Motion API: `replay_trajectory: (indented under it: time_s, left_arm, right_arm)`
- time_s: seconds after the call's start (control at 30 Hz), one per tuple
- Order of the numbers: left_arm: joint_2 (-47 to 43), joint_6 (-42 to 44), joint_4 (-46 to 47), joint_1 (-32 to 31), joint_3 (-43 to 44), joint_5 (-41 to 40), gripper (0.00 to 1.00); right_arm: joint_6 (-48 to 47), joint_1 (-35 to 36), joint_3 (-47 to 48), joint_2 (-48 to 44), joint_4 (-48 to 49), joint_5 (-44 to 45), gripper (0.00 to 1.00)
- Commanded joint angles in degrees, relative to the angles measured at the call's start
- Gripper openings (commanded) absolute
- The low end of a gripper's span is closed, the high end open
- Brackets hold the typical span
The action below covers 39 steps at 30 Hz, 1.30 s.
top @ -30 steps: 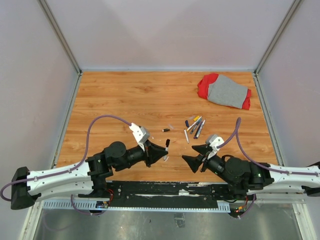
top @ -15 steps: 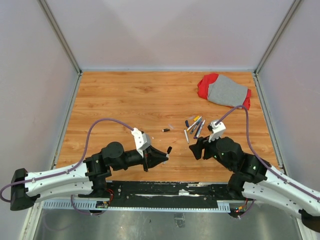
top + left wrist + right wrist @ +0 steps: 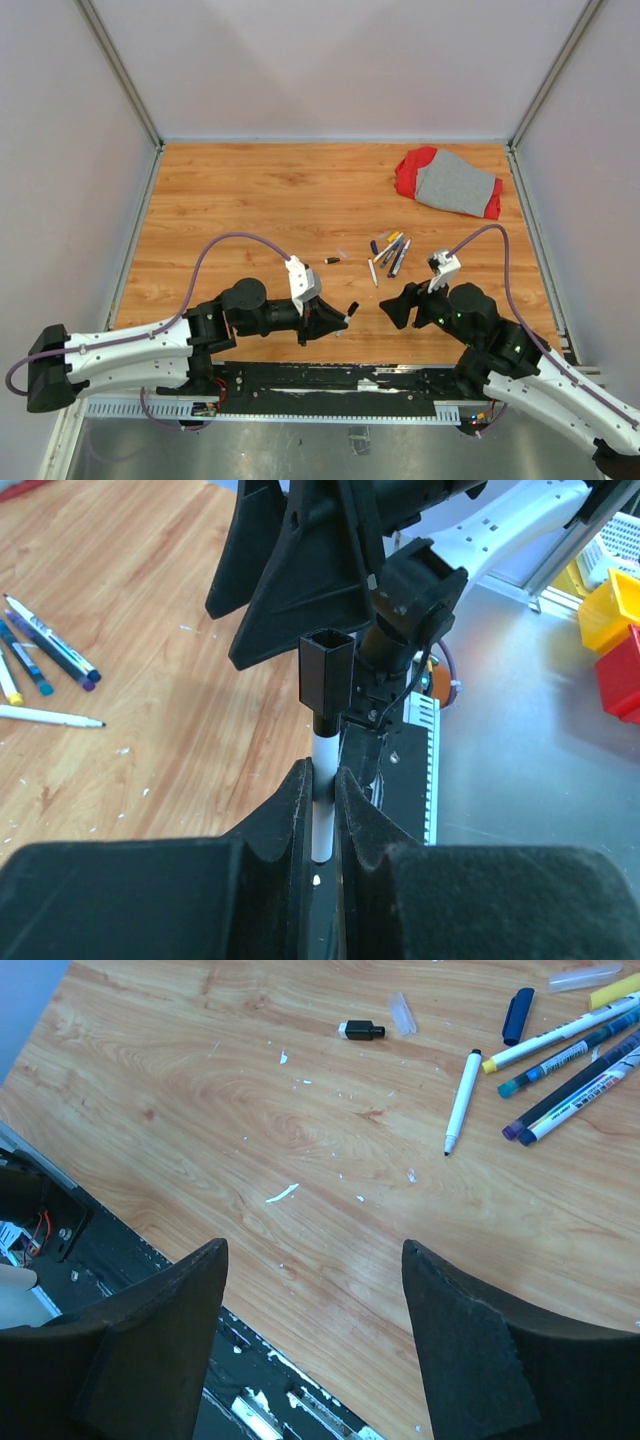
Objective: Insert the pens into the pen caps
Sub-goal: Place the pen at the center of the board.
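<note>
My left gripper (image 3: pixel 335 318) (image 3: pixel 322 782) is shut on a white-barrelled pen (image 3: pixel 321 810). A black pen cap (image 3: pixel 328 670) (image 3: pixel 351 310) sits on the pen's far end, which points toward the right arm. My right gripper (image 3: pixel 393 305) (image 3: pixel 315 1245) stands open with nothing between its fingers, a short way right of that tip. Several pens (image 3: pixel 392 252) (image 3: pixel 570 1065) lie in a cluster on the wood. A white pen (image 3: pixel 461 1100) lies apart from them. A blue cap (image 3: pixel 517 1015) and a small black cap (image 3: pixel 361 1029) (image 3: pixel 331 260) lie loose.
A red and grey cloth (image 3: pixel 450 182) lies at the back right. A clear cap (image 3: pixel 401 1013) and a white scrap (image 3: pixel 282 1193) lie on the wood. The black base rail (image 3: pixel 330 385) runs along the near edge. Yellow and red bins (image 3: pixel 612 610) stand off the table.
My left gripper has carried the capped pen to the right and nearer the front edge. The right arm has drawn back from it, and its jaws have spread wider.
</note>
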Motion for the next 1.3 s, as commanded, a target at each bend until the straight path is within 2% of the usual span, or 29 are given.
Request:
replay_trajectory:
  time_s: [0.0, 0.17, 0.33, 0.47, 0.57, 0.73, 0.87, 0.93, 1.03, 1.27]
  left_arm:
    - [3.9, -2.0, 2.7, 0.3, 3.4, 2.7, 0.01]
    - [8.5, -4.4, 5.7, 0.3, 4.6, 1.6, 0.01]
    - [12.0, -8.4, 0.3, 0.8, 6.7, -12.3, 0.01]
    - [12.7, -13.4, -3.9, 6.7, 6.6, -14.4, 0.0]
    - [13.8, -15.3, -11.0, 12.1, 8.7, -16.5, 0.0]
    - [19.0, -12.8, -24.6, 22.0, 15.6, -20.3, 0.0]
    - [27.0, -9.8, -36.1, 30.3, 21.8, -23.9, 0.0]
    - [31.2, -8.0, -39.7, 32.4, 24.5, -26.2, 0.01]
    - [35.6, -5.8, -41.6, 34.7, 27.3, -28.7, 0.0]
    - [41.8, -0.4, -41.1, 40.8, 28.8, -27.6, 0.01]
  right_arm:
    - [0.2, -0.7, -1.0, -2.9, -2.5, 0.7, 0.72]
    - [-1.1, -0.7, -0.5, -4.7, -7.1, 4.0, 0.77]
    - [-1.7, -0.7, 1.0, -4.1, -10.0, 6.3, 0.8]
    - [-2.0, -0.7, 1.5, -1.6, -11.2, 5.7, 0.8]
    - [-2.1, -0.7, 0.8, 0.3, -9.9, 3.6, 0.81]
    - [-2.5, -0.7, 0.7, 3.0, -10.3, 4.4, 0.82]
    - [-1.5, -0.7, 0.7, 3.1, -10.7, 5.3, 0.82]
    - [-0.4, -0.7, 0.4, 2.8, -10.5, 5.2, 0.82]
    - [1.0, -0.7, -0.4, 2.6, -9.1, 4.1, 0.82]
    - [1.5, -0.6, -0.8, 4.0, -8.2, 2.8, 0.82]
